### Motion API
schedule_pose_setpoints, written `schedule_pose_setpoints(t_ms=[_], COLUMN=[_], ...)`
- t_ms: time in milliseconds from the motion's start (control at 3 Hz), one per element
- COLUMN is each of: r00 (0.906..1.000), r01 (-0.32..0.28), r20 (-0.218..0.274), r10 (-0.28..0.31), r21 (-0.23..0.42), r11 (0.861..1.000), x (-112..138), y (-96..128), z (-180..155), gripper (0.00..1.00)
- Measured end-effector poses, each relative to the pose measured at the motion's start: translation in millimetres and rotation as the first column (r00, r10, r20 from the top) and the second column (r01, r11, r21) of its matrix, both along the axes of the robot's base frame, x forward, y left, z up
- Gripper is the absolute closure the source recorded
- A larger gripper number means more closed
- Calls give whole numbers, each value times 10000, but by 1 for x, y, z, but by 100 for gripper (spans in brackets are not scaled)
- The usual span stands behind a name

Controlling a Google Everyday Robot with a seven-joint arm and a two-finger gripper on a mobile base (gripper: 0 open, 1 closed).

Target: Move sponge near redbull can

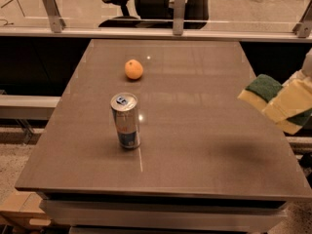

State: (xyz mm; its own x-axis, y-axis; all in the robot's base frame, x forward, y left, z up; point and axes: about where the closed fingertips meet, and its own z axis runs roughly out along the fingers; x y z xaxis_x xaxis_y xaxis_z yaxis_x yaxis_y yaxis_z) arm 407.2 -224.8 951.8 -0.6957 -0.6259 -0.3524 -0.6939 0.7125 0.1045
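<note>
The redbull can [126, 120] stands upright on the brown table [195, 145], left of the middle, its silver top showing. The sponge [262, 88], dark green over pale yellow foam, hangs in the air over the table's right edge, tilted. My gripper [286, 105] comes in from the right frame edge and is shut on the sponge, with its pale yellow fingers [294, 97] covering much of it. A wide stretch of tabletop lies between sponge and can.
A round orange fruit [133, 69] lies behind the can toward the far left. A glass partition with metal posts [178, 12] runs along the table's far edge, with an office chair [146, 1] beyond it.
</note>
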Motion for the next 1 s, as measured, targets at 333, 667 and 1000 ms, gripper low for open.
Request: schedule_pose_setpoints(t_ms=[333,667,1000], r00=[9971,9890,9828], r01=[-739,-1436,-1805], r20=[132,181,80], r10=[747,1466,1843], r21=[-532,-1169,-1643], r11=[9958,9827,9698], x=[-27,-44,-44], y=[9,24,41], z=[-8,-19,-33], gripper=[100,100,100])
